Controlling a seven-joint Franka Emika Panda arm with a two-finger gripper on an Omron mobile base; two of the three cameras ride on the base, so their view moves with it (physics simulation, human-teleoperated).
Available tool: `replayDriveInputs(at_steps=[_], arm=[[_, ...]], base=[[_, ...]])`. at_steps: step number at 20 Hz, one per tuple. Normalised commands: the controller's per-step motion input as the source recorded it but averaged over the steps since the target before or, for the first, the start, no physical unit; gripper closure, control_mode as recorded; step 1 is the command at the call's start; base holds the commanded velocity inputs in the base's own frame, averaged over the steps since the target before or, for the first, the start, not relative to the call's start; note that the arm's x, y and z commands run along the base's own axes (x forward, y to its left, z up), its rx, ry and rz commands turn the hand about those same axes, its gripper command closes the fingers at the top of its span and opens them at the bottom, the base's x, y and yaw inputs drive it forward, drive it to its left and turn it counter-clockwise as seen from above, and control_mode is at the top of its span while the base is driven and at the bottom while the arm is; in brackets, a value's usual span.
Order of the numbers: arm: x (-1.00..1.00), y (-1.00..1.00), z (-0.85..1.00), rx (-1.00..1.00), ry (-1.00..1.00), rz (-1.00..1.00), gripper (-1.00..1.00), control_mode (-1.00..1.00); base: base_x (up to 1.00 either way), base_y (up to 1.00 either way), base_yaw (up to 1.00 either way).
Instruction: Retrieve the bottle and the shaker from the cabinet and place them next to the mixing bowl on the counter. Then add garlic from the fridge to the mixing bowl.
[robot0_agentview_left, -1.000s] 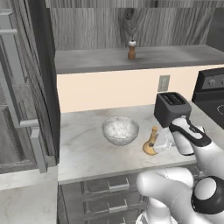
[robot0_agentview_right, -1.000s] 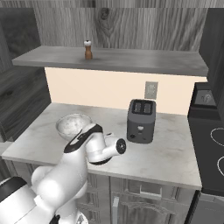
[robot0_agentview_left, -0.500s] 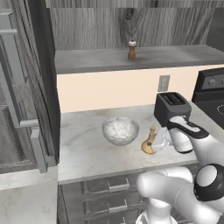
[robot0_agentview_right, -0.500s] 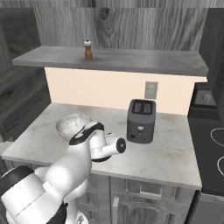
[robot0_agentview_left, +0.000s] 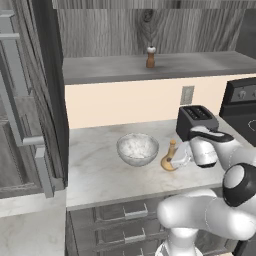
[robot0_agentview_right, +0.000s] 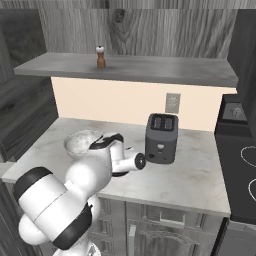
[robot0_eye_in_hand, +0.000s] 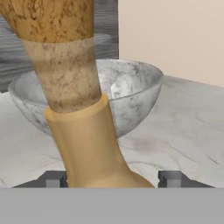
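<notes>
One bottle (robot0_eye_in_hand: 85, 144) is held between my fingers (robot0_eye_in_hand: 169, 178); one mixing bowl (robot0_agentview_left: 137, 148) at its nine o'clock, one shaker (robot0_agentview_left: 150, 57) on the cabinet (robot0_agentview_left: 150, 70) shelf.

- The white arm (robot0_agentview_left: 210, 215) rises from the base, bends at a dark elbow joint and reaches forward and low over the surface (robot0_agentview_left: 100, 170).
- Its forearm lies near level, with the wrist turned toward the bottle (robot0_agentview_left: 170, 156).
- The claw (robot0_eye_in_hand: 111, 178) is low, its two dark fingertips (robot0_eye_in_hand: 52, 179) closed on either side of the bottle's base, gripping it.
- In the right base view, the arm's bulk hides the claw.
</notes>
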Motion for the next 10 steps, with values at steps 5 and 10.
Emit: replayDriveInputs(at_steps=[5,10], arm=[[0.23,-0.14,0.00,0.00,0.00,0.00,1.00,-1.00],[0.07,-0.03,-0.14,0.00,0.00,0.00,1.00,-1.00]], base=[[0.00,0.00,0.00],[0.00,0.00,0.00]])
